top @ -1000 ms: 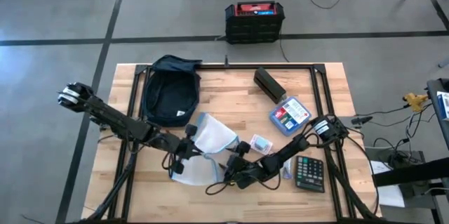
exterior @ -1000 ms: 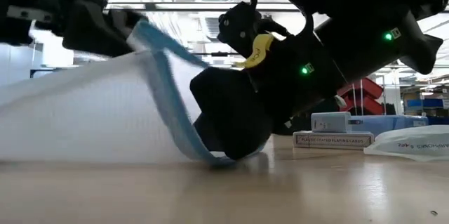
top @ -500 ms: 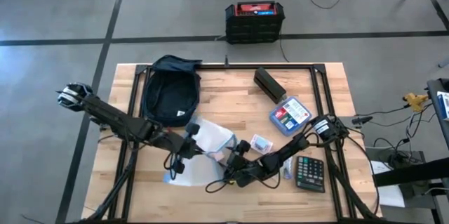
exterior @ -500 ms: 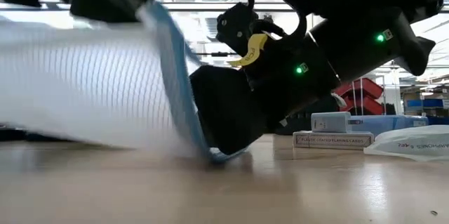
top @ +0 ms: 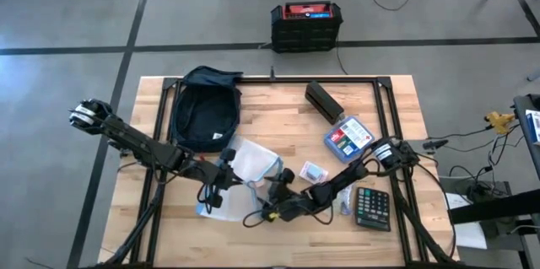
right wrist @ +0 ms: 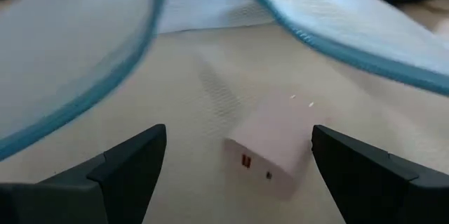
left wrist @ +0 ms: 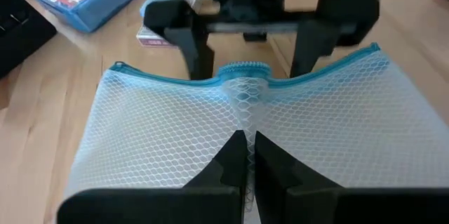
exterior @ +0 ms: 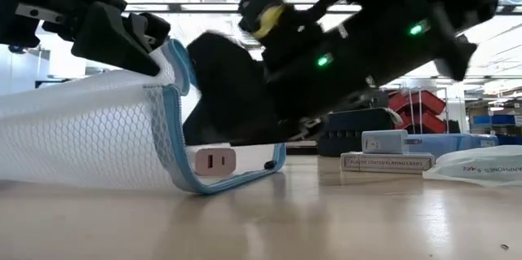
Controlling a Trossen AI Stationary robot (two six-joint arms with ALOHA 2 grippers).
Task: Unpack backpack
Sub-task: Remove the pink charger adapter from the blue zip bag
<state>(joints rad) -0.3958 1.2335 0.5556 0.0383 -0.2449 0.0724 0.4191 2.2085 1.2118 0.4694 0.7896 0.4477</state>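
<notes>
From above, the dark navy soft fabric backpack [top: 205,107] lies flat at the far left of my wooden slatted table [top: 278,126], right beside where I am working. My left gripper [top: 221,180] sits near the front middle of the table, at the white mesh pouch with the light blue zip edge [top: 251,162], and my right gripper [top: 272,210] reaches in from the other side, just beside the pouch's front edge. Further right lie a blue plastic box with a red label [top: 348,137], a black rectangular block [top: 324,100] and a black calculator [top: 372,207]; a black hard crate with a red top [top: 305,24] stands on the floor beyond the table. At table level, the mesh pouch [exterior: 90,142] is held up on one side by my left gripper [exterior: 134,44], its blue-edged mouth gaping, and a small pink charger block [exterior: 214,160] rests just inside that mouth under my right arm. From my left wrist, my two fingers [left wrist: 235,161] are pinched together on a fold of the mesh [left wrist: 245,97], with my right gripper [left wrist: 245,55] facing me across the pouch's rim. From my right wrist, my fingers [right wrist: 126,161] are spread wide and grip nothing; the pink charger block [right wrist: 270,147] lies between them, inside the blue rim.
</notes>
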